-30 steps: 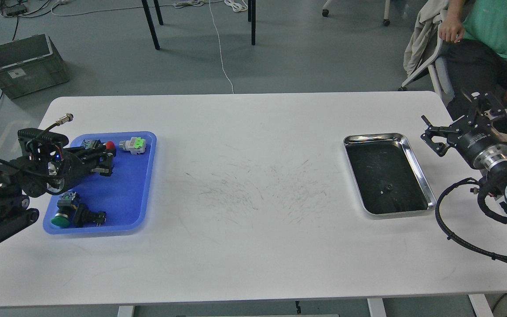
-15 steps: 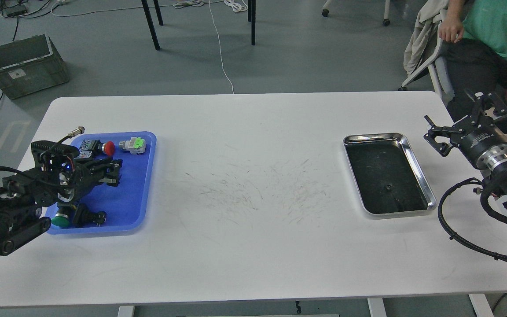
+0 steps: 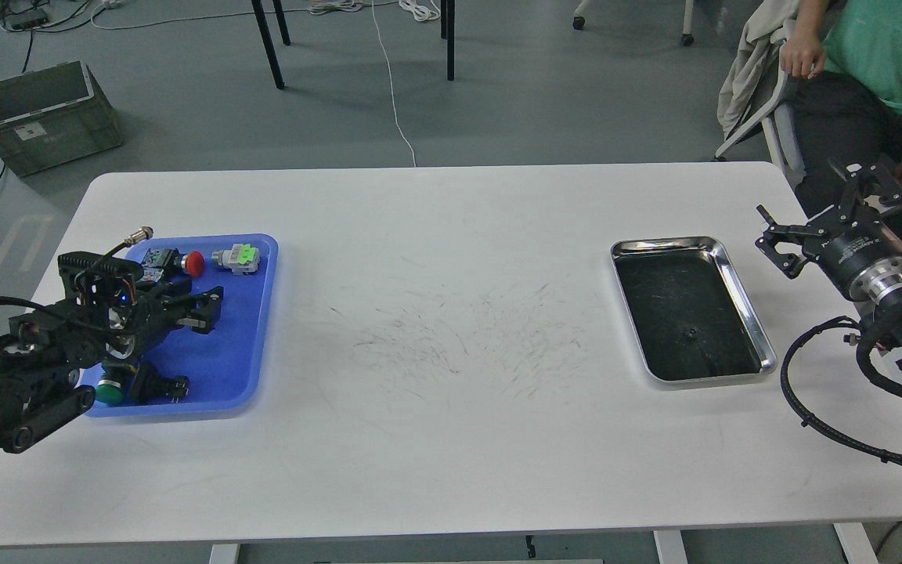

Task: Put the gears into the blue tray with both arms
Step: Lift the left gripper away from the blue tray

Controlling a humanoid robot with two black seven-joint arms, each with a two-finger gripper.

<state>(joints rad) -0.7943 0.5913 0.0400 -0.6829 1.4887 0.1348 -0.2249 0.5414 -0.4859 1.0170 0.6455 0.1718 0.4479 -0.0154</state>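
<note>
The blue tray (image 3: 241, 354) lies at the table's left end and holds several push-button switches. My left gripper (image 3: 207, 309) hovers over its middle, pointing right, fingers apart with nothing seen between them. One gear (image 3: 686, 337) shows as a tiny dark ring on the dark bottom of the steel tray (image 3: 742, 290) at the right. No gear can be made out in the blue tray; my left arm hides part of its floor. My right gripper (image 3: 774, 244) hangs open just outside the steel tray's right rim, apart from the gear.
In the blue tray sit a red-capped switch (image 3: 185, 262), a green-and-grey switch (image 3: 238, 258) and a green-capped switch (image 3: 110, 392). A seated person (image 3: 874, 55) is beyond the table's far right corner. A grey crate (image 3: 44, 113) stands on the floor.
My left gripper has shifted right and toward the tray's near side, uncovering the red-capped switch. My right gripper has drawn back slightly to the right of the steel tray.
</note>
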